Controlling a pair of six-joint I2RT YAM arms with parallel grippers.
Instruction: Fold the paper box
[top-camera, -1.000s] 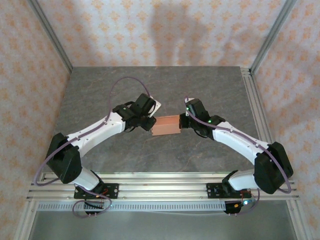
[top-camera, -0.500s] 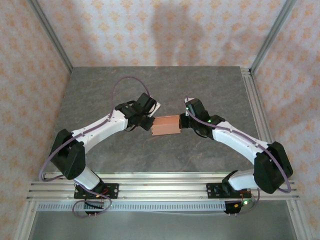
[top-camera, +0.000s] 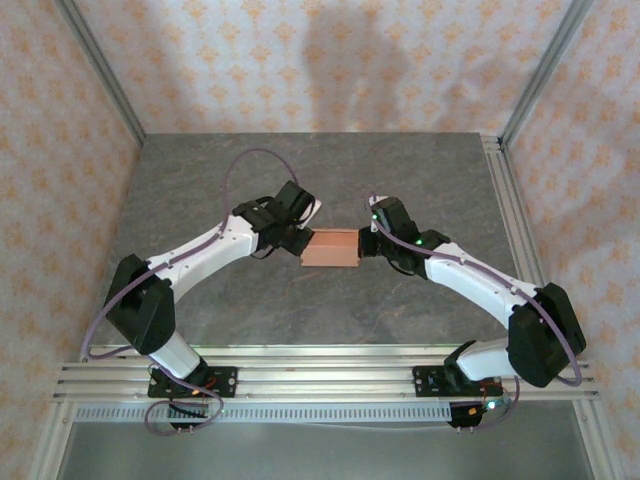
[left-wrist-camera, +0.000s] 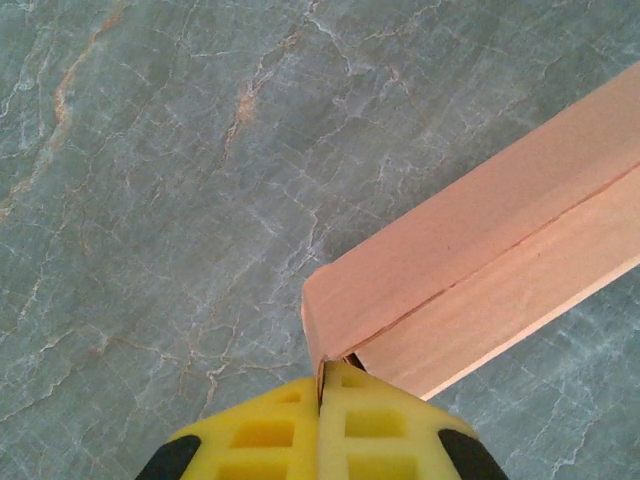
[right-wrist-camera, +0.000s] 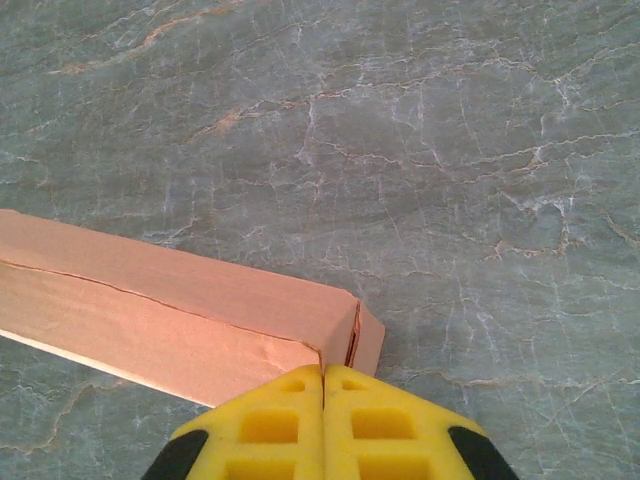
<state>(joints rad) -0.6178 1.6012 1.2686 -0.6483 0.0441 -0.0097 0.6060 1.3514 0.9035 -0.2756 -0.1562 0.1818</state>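
The paper box (top-camera: 332, 248) is a salmon-orange folded rectangular box at the middle of the table, held between my two grippers. My left gripper (top-camera: 300, 240) is at its left end. In the left wrist view the yellow fingers of the left gripper (left-wrist-camera: 322, 385) are shut with a thin card edge of the box (left-wrist-camera: 480, 250) pinched in their seam. My right gripper (top-camera: 366, 243) is at the right end. In the right wrist view the right gripper (right-wrist-camera: 323, 372) is shut at the box's (right-wrist-camera: 150, 300) end corner, where an end flap stands slightly ajar.
The grey marbled tabletop (top-camera: 300, 170) lies all round the box. An aluminium rail (top-camera: 510, 210) runs along the right edge, and patterned walls (top-camera: 330, 60) close off the back and sides. Frame rails (top-camera: 320, 375) cross the near edge by the arm bases.
My left gripper has moved right onto the box's left end and closed on its edge. The right gripper and the box have hardly moved.
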